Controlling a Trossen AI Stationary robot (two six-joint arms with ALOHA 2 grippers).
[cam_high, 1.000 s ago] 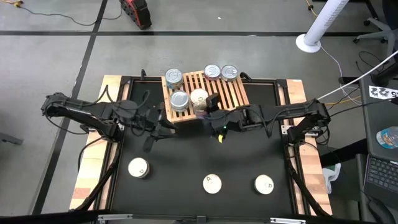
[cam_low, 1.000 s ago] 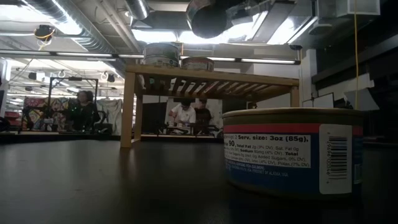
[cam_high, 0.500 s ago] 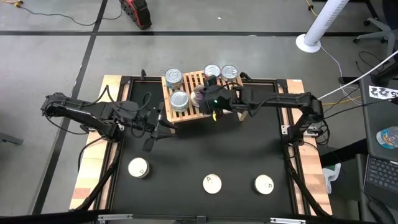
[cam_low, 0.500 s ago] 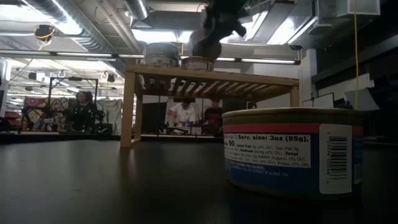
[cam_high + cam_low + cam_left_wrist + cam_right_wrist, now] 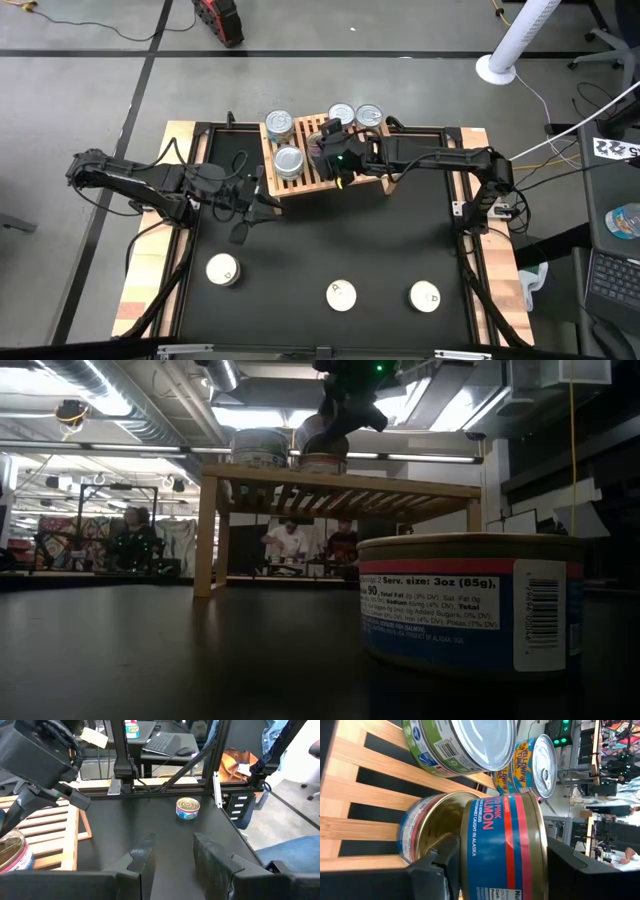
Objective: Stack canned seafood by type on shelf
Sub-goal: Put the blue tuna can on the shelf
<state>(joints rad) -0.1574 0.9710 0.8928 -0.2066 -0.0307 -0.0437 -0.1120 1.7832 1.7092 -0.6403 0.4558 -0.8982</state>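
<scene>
On the black bench point(image 5: 320, 250) the wooden shelf point(image 5: 375, 150) carries six silver-topped tins, while three white-lidded tins point(image 5: 341, 295) sit well apart along the near edge. The right gripper point(image 5: 328, 143), jaws clamped on a blue-and-red salmon tin point(image 5: 502, 845), holds it over another salmon tin point(image 5: 427, 827) on the slats, close beside the green tins point(image 5: 455, 745). The left gripper point(image 5: 255, 190) waits just beside the shelf, jaws partly open and empty.

"Serv. size: 3oz (85g)" is printed on the side label of the near can point(image 5: 470, 605) in the low view, while "PINK SALMON" and "ALASKA" are read on the blue-and-red tin point(image 5: 500, 845), and "YELLOWFIN TUNA" on the tins behind it point(image 5: 532, 760).
</scene>
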